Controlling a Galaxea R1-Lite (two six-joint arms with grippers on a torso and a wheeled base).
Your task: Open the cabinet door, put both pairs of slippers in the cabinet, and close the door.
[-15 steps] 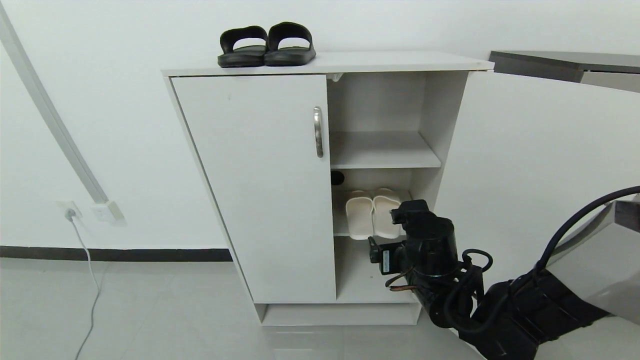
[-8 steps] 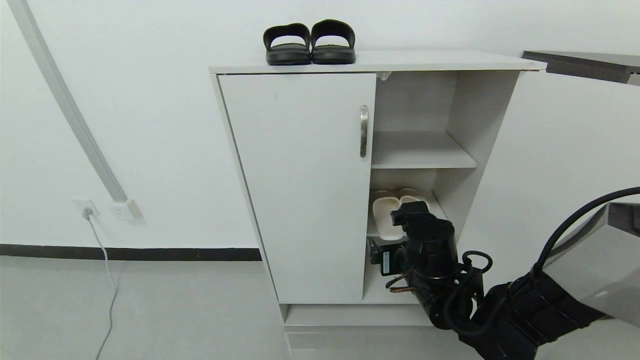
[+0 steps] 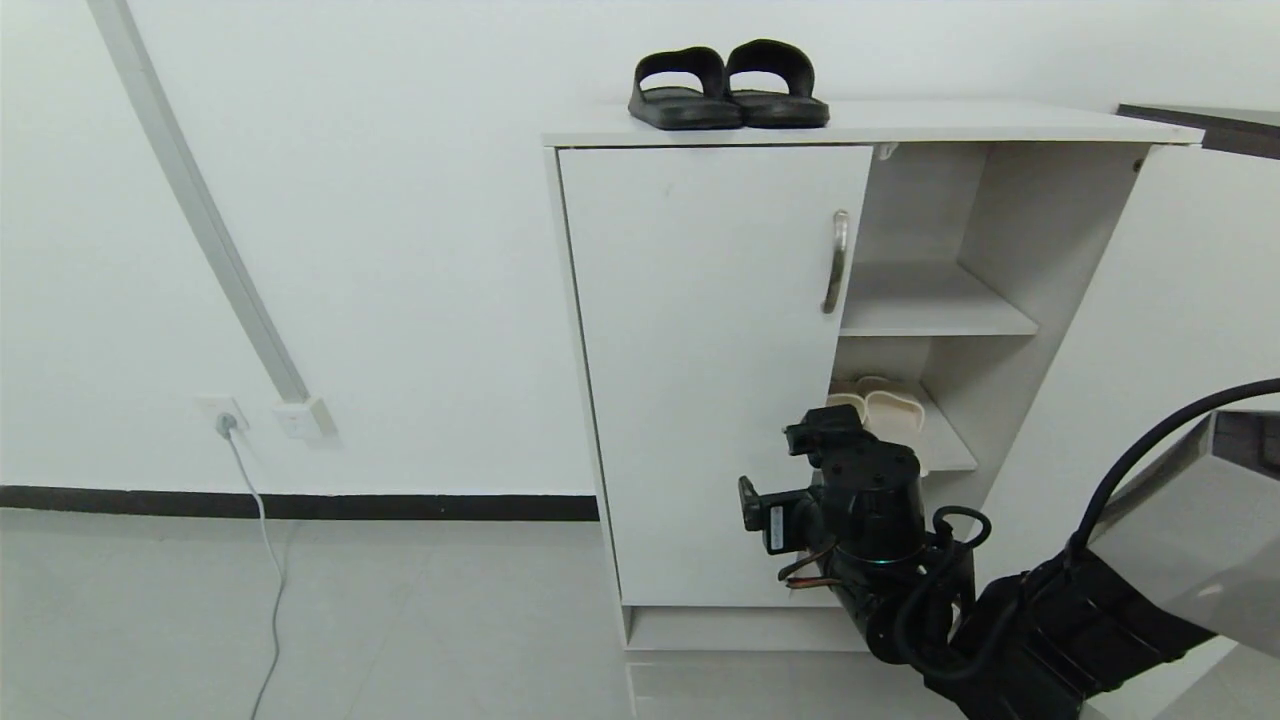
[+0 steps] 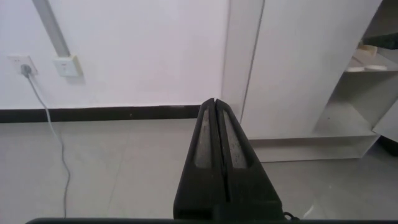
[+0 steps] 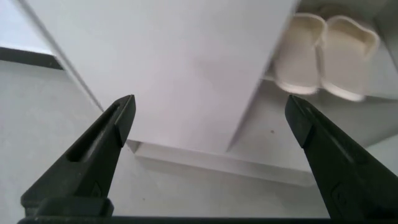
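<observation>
- Left gripper (image 4: 215, 106): fingers pressed flat together, nothing between them; it hangs low over the floor, off the cabinet's (image 3: 1000, 122) left flank.
- Black slippers (image 3: 728, 88): the pair not yet stowed. They sit side by side and touching on the cabinet top, above the closed left door (image 3: 710, 370), straps arched upward.
- Handling, my guess: moulded foam or rubber, light, soles bendy, straps springy but firm enough to pinch. Best hold looks like the two inner strap edges where they meet, taking both at once. A grip on one sole rim would likely flex and let the other slipper slide.
- Handle (image 3: 835, 262): upright metal bar on the closed door's right edge.
- Cream slippers (image 3: 885, 405): already on the middle shelf, partly behind the door edge.
- Right gripper (image 5: 210, 109): spread wide, empty, low in front of the closed door, near the shelf with the cream pair.
- Right door (image 3: 1180, 330): swung fully open, smooth panel.
</observation>
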